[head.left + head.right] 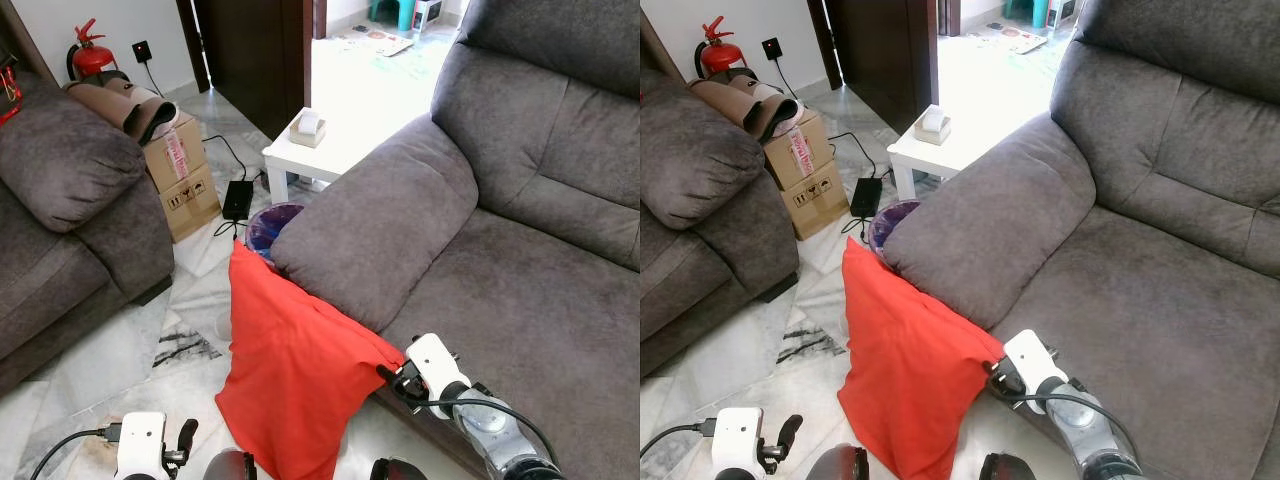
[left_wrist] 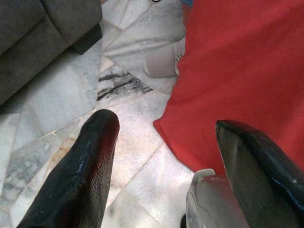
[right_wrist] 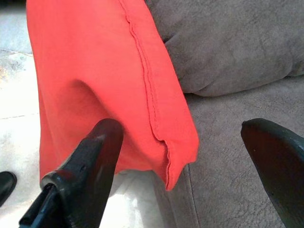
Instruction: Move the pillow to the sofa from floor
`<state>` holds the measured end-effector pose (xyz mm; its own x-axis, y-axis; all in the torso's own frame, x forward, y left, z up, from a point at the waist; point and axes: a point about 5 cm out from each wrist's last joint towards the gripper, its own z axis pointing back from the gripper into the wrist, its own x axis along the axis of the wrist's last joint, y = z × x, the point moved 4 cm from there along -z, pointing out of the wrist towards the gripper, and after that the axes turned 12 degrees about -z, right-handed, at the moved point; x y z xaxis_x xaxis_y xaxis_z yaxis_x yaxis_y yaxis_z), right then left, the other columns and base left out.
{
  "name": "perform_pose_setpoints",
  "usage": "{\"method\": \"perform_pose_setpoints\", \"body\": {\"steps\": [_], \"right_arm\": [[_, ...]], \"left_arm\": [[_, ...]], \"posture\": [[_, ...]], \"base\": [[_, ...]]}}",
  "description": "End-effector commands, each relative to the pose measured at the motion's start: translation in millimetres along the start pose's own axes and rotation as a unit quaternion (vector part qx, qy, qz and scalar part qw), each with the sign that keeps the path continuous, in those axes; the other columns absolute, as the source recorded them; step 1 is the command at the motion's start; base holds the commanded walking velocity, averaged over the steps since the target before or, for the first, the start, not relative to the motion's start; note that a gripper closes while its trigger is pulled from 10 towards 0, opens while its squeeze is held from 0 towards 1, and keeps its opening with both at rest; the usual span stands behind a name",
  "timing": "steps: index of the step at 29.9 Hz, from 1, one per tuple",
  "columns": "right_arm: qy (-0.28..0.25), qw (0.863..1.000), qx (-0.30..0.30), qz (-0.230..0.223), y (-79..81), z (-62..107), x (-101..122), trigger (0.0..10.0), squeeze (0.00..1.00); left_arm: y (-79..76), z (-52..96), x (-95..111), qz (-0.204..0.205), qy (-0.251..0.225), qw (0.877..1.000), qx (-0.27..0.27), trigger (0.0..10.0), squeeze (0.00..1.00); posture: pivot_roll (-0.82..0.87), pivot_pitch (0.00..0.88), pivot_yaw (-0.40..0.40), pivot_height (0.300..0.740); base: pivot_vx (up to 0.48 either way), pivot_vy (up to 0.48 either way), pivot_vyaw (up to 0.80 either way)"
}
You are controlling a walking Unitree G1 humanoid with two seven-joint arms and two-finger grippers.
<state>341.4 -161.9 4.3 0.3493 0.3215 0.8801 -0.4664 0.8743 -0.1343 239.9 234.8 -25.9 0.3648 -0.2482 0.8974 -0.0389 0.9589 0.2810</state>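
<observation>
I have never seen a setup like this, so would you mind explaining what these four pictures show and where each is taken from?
This is a humanoid robot in a living room. Two pictures come from cameras in its head, looking down; two come from cameras on its wrists, looking along each gripper's black fingers. A red pillow stands on the marble floor, leaning against the grey sofa. The right gripper is open at the pillow's corner beside the sofa seat, one finger against the fabric. The left gripper is open above the floor beside the pillow. Nothing is held.
</observation>
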Motion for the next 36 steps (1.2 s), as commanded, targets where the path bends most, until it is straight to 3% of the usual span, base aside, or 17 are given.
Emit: {"method": "perform_pose_setpoints", "body": {"steps": [1,20,24,27,36], "right_arm": [[0.01,1.0,0.003,-0.002,2.1,2.5,-9,10.0,0.0],[0.032,0.999,-0.003,0.027,11.5,-0.5,-17,10.0,0.0],[0.028,0.999,-0.001,0.031,17.0,-2.5,-16,10.0,0.0],[0.013,0.999,-0.013,0.034,18.8,-6.1,-9,10.0,0.0],[-0.01,0.999,-0.031,0.024,13.2,-11.7,10,10.0,0.0]], "left_arm": [[7.1,3.7,-3,-0.009,0.002,1.0,0.005,10.0,0.0],[8.5,11.7,11,-0.022,-0.022,1.0,-0.001,10.0,0.0],[10.4,17.4,21,-0.023,-0.035,0.999,0.002,10.0,0.0],[16.0,27.6,28,-0.029,-0.046,0.998,0.007,10.0,0.0],[19.7,29.6,42,-0.047,-0.063,0.997,0.008,10.0,0.0]], "posture": [[0.2,0.182,-0.013,0.631],[0.24,0.245,0.001,0.631],[0.29,0.305,0.019,0.631],[0.3,0.317,0.026,0.631],[0.32,0.32,0.03,0.631]], "base": [[0.0,0.0,0.0],[0.0,0.0,0.0],[0.0,0.0,0.0],[0.0,0.0,0.0],[0.0,0.0,0.0]]}}
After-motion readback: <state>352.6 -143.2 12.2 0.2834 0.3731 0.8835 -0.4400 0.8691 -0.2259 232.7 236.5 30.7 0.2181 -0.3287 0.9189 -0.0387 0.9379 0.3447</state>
